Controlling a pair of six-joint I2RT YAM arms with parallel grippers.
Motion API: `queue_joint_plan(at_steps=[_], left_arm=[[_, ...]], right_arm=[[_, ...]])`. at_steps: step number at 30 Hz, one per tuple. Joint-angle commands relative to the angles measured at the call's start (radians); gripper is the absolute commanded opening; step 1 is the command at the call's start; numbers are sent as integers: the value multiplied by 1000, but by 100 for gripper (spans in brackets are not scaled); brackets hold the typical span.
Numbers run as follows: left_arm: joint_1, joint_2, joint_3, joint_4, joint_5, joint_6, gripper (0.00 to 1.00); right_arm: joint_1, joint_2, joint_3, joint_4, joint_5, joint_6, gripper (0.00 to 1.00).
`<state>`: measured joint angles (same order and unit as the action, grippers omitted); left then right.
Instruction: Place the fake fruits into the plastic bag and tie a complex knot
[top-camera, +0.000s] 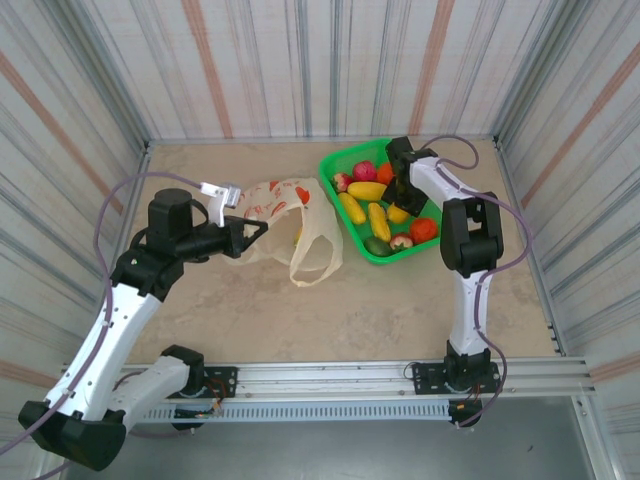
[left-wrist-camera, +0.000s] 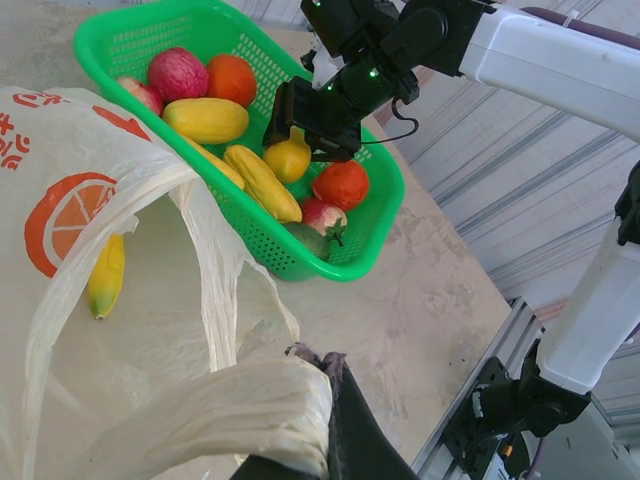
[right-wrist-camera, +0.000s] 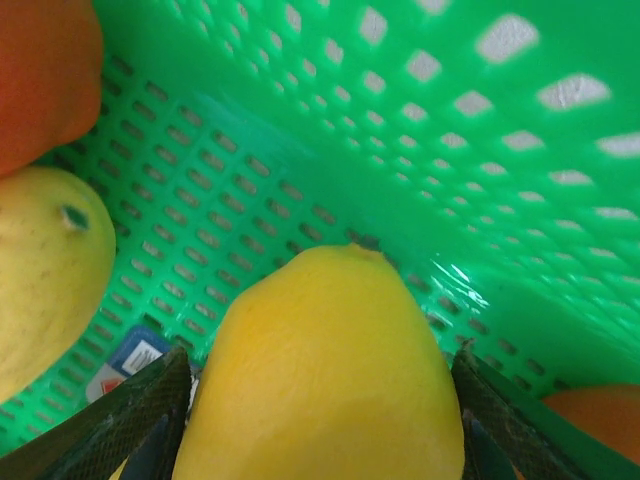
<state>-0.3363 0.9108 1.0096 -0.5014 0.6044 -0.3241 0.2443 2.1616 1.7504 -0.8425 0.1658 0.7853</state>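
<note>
The cream plastic bag (top-camera: 285, 215) printed with orange slices lies left of the green basket (top-camera: 340, 160). My left gripper (top-camera: 262, 228) is shut on a bunched part of its rim (left-wrist-camera: 250, 400) and holds the mouth open. One yellow banana (left-wrist-camera: 107, 275) lies inside the bag (left-wrist-camera: 100, 200). My right gripper (top-camera: 400, 200) reaches down into the basket. Its fingers (right-wrist-camera: 150, 400) press against both sides of a yellow fruit (right-wrist-camera: 330, 370), which sits on the basket floor. Several more fake fruits (left-wrist-camera: 205, 118) lie around it: yellow, red, orange and a dark green one (left-wrist-camera: 305, 238).
The basket (left-wrist-camera: 380, 250) stands at the back right of the beige table (top-camera: 380, 310), with the bag's loose loop handle (top-camera: 318, 262) trailing toward me. Striped walls (top-camera: 300, 60) close in three sides. A metal rail (top-camera: 340, 380) runs along the near edge.
</note>
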Motion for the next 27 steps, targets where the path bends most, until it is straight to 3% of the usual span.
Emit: queue_joint_plan(at_steps=[1, 7, 11, 16, 22, 27], left_arm=[[-3, -13, 23, -22, -17, 27, 0], [-3, -25, 27, -27, -27, 26, 0], [-4, -32, 41, -51, -50, 35, 0], [0, -41, 45, -74, -101, 39, 0], [10, -55, 50, -93, -130, 48, 0], [18, -56, 61, -106, -153, 52, 0]], right_arm=[[-1, 29, -6, 17, -35, 18, 68], [1, -16, -30, 34, -51, 1, 55], [12, -143, -100, 82, -8, -35, 50], [42, -351, -211, 210, -49, -156, 43], [150, -595, -365, 450, -361, -318, 44], [324, -673, -432, 576, -570, -371, 43]])
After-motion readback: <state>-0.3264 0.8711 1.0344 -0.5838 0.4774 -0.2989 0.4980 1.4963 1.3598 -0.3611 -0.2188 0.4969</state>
